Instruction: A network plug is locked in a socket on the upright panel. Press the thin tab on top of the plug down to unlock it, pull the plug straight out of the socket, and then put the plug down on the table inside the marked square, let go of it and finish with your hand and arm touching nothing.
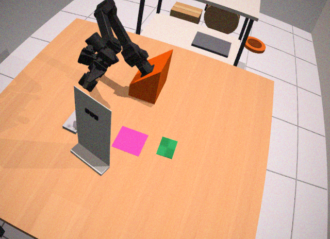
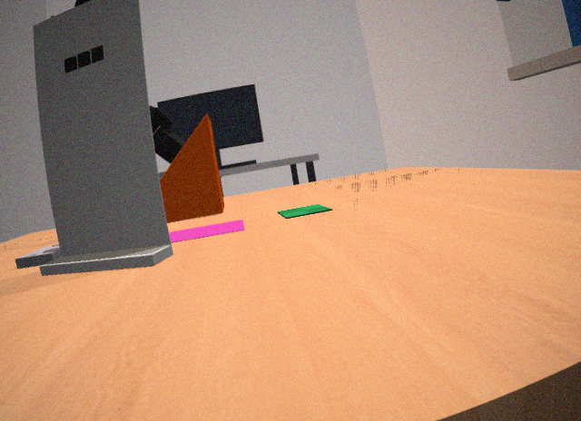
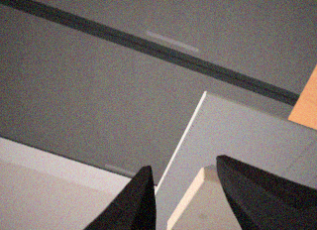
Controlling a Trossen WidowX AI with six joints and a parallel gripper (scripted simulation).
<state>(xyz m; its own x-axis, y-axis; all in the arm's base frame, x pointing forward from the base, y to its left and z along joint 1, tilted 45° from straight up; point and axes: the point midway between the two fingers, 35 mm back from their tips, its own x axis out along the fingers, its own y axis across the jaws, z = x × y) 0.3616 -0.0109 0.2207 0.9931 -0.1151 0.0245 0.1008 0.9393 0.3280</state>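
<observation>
My end effector hangs behind the panel; two squares lie on the table beside the panel.

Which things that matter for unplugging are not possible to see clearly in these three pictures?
- Network plug and its tab: on the far side of the grey upright panel in the top and exterior views.
- Black gripper: fingertips behind the panel's top edge in the top view; cut off by the bottom edge in the wrist view.
- Pale block between the fingers, wrist view: too close to identify.
</observation>
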